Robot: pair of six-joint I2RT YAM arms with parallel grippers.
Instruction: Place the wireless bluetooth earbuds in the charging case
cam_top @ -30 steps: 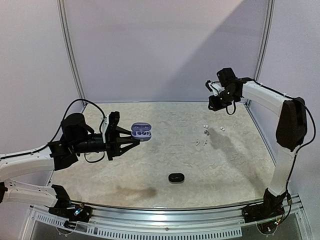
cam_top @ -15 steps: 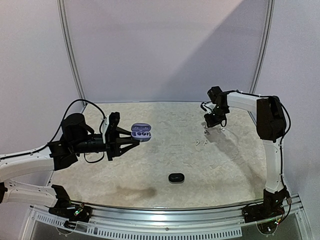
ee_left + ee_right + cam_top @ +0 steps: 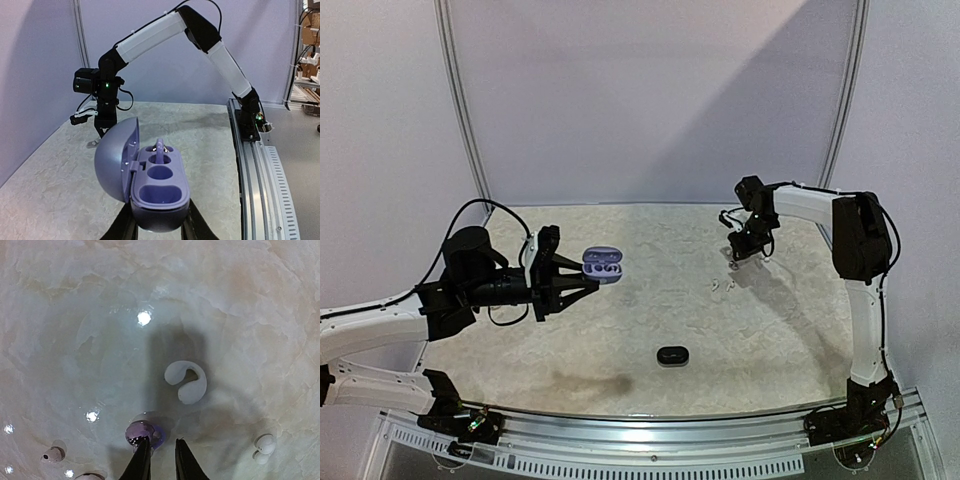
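Case presentation: the left gripper [image 3: 159, 226] is clamped on the lower body of the lilac charging case [image 3: 160, 192] and holds it off the table [image 3: 650, 300]. The lid [image 3: 115, 155] is swung open to one side and the wells face up and outward, presumably so the other arm can drop a bud in from above. A lilac stem stands in the well farthest from the left fingers; whether it is a seated bud or part of the case cannot be told. The right gripper [image 3: 159, 460] is low over the scattered earbuds, well apart from the held case and pointing straight down. Its jaws are narrowly parted, with only bare table visible between them. A lilac earbud [image 3: 141, 432] lies just ahead of one fingertip, touching or nearly so, and offset from the gap rather than in it. Judgement: a small shift toward that finger's side is needed before closing. A white hook-shaped piece [image 3: 186, 382] lies a little farther ahead of the tips. A white earbud [image 3: 264, 444] lies off to the opposite side, and a small pale bud [image 3: 51, 455] lies out beyond the lilac one. A closed black case [image 3: 672, 355] sits on the table between the two arms, untouched.
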